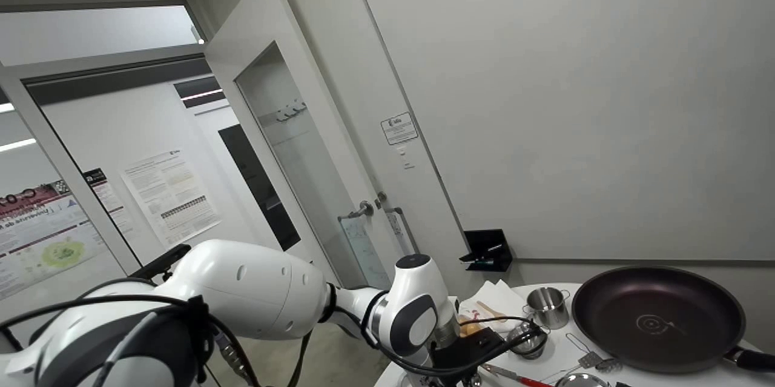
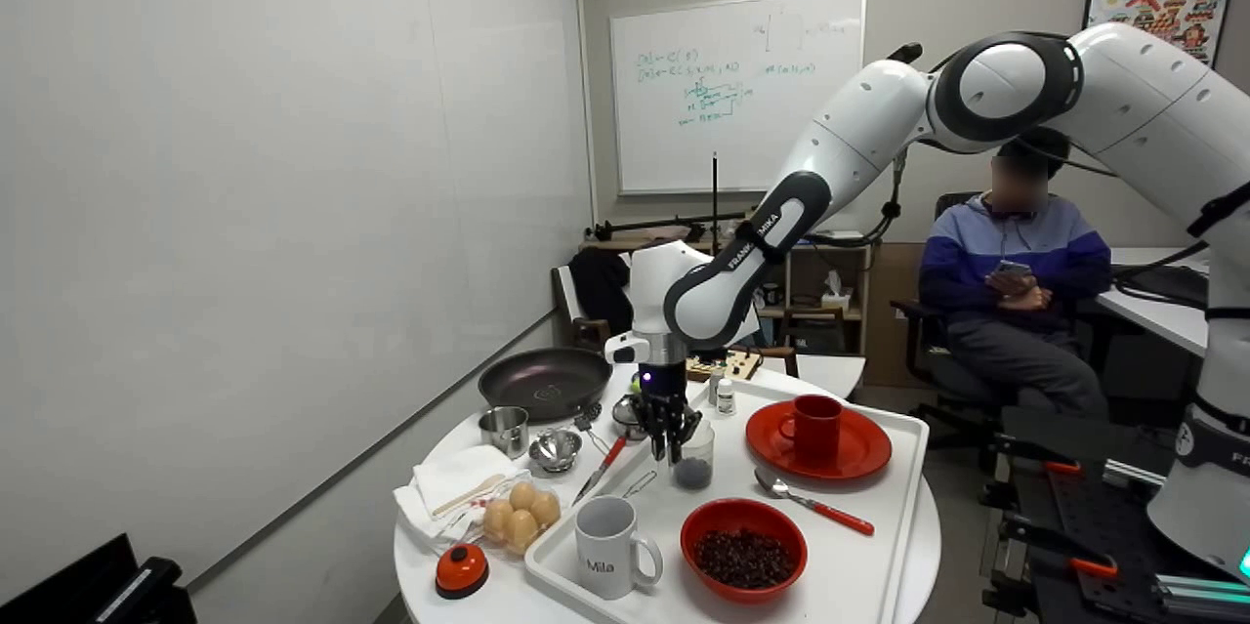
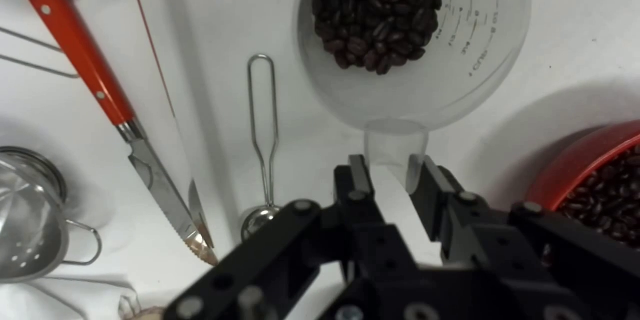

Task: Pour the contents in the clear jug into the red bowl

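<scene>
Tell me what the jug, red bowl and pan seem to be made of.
Jug: probably clear plastic, smooth, its wall see-through; glass isn't ruled out.
Red bowl: smooth, soft sheen on the rim; plastic or ceramic, can't tell which.
Pan: likely metal with a dark satin coating, by its dull gleam.

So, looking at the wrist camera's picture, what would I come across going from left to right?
Red-handled knife, wire-handled metal spoon, clear jug with dark beans in it, red bowl cut off by the picture's edge.
</scene>
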